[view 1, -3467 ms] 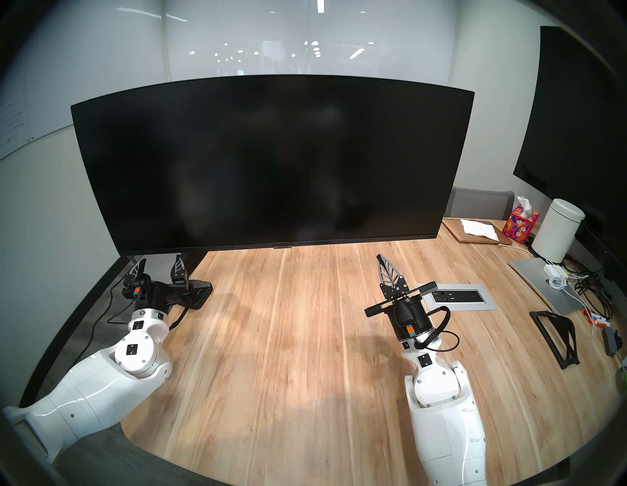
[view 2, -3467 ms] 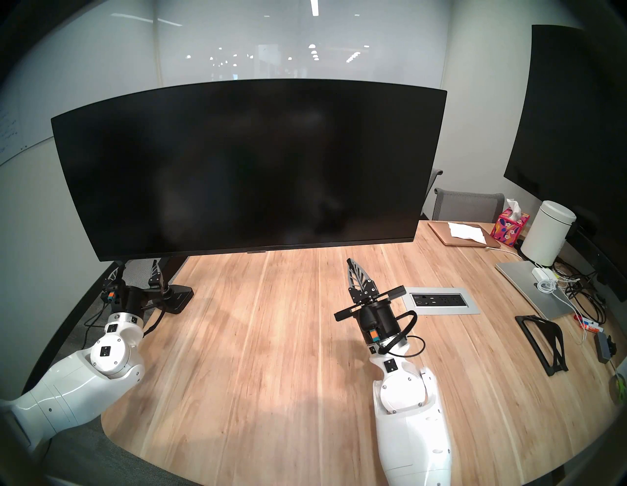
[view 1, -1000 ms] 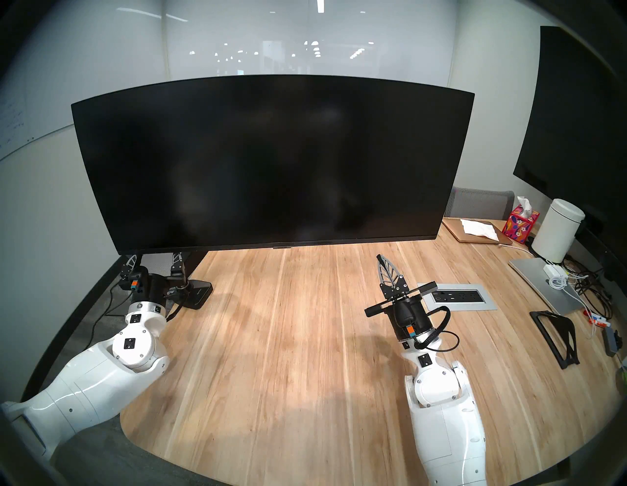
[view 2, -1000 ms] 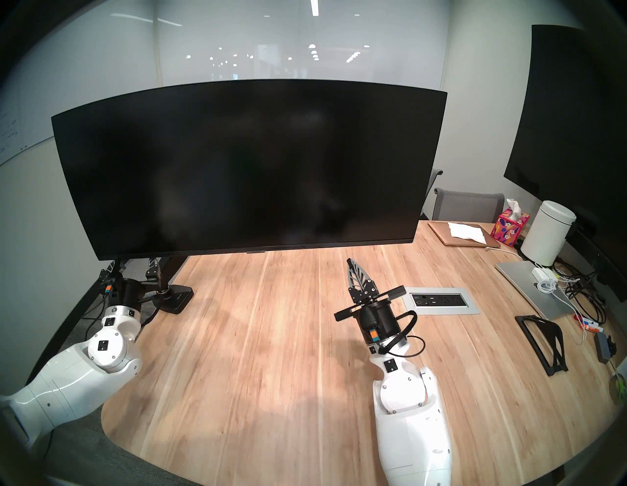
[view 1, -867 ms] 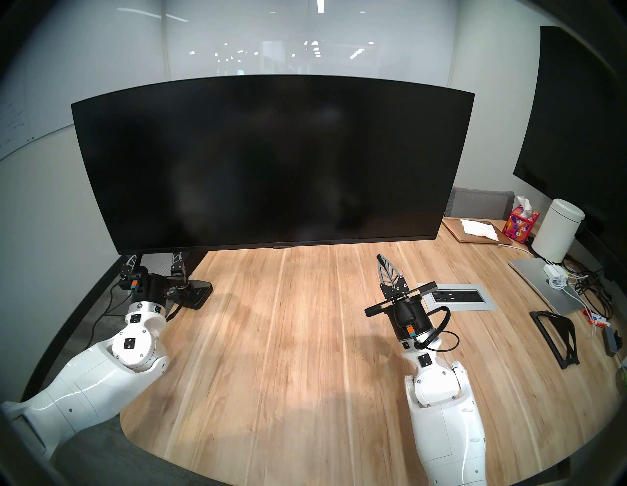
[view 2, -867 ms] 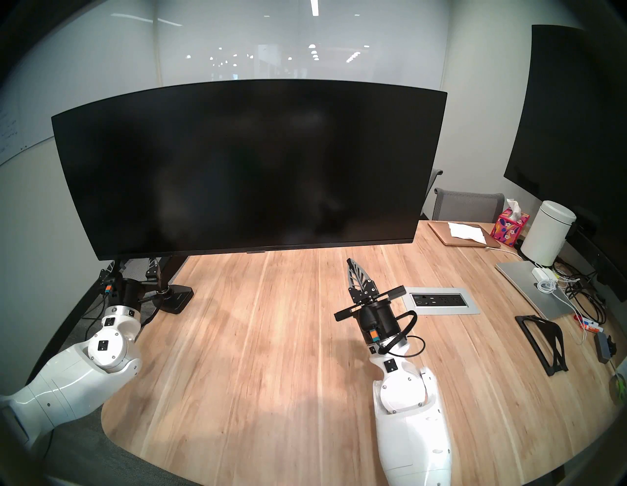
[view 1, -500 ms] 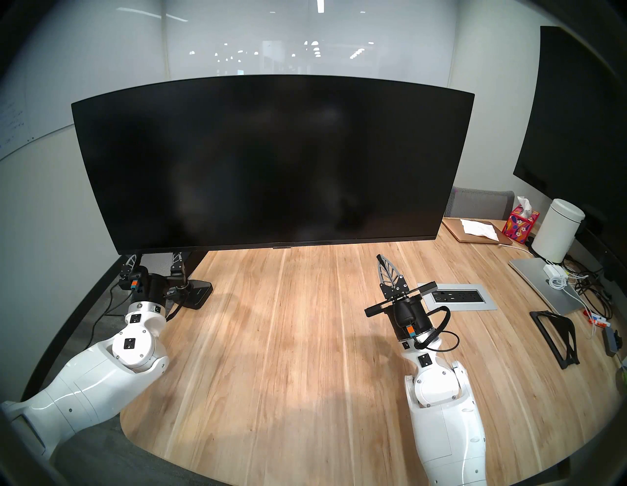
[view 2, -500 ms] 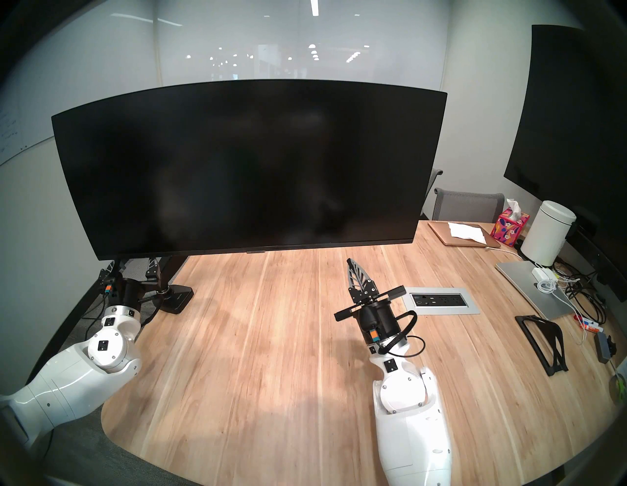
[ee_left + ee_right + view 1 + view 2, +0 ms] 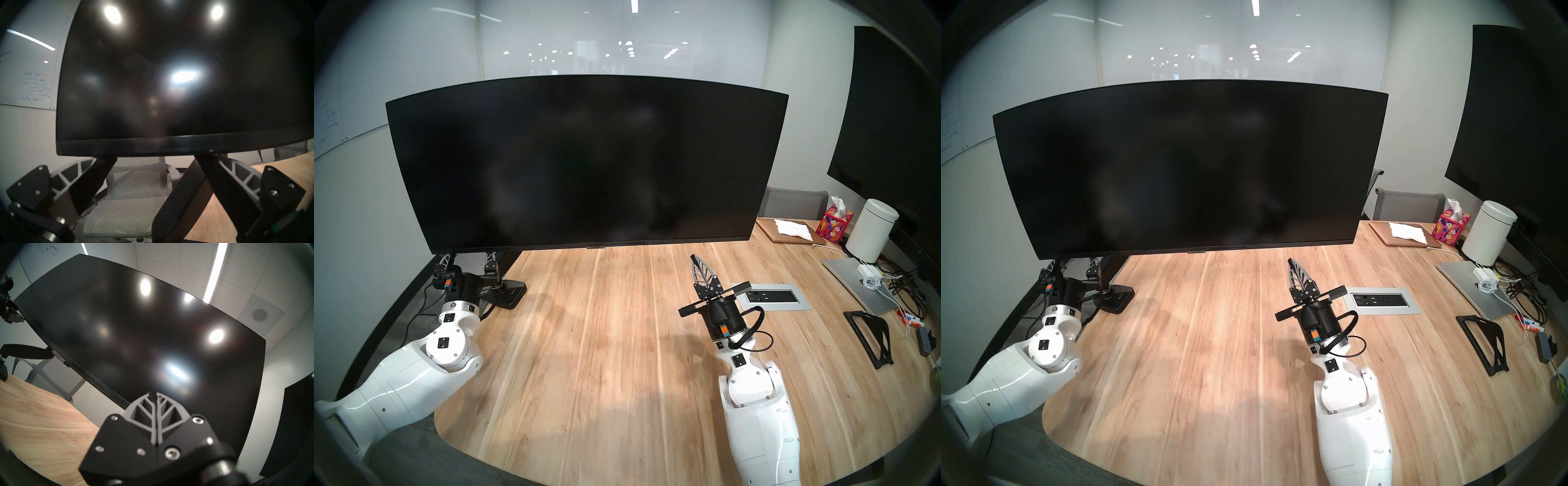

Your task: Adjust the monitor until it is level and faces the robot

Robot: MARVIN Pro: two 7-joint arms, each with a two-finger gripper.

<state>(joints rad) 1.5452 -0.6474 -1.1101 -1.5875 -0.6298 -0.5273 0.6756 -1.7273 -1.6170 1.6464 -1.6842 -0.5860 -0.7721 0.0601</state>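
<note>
while its dark face turns toward the near side, the curved monitor (image 9: 585,163) runs left to right over the wooden table (image 9: 602,339), far-left. left gripper (image 9: 468,263) reaches up under its lower left corner, fingers spread, grasping nothing. right gripper (image 9: 700,271) tilts up mid-table, clenched empty. both wrist views show the monitor arm (image 9: 25,351).

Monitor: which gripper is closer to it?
Left. The left gripper sits open just under the monitor at its lower left corner; the right gripper, shut, hangs over the table, short of its bottom edge.
</note>
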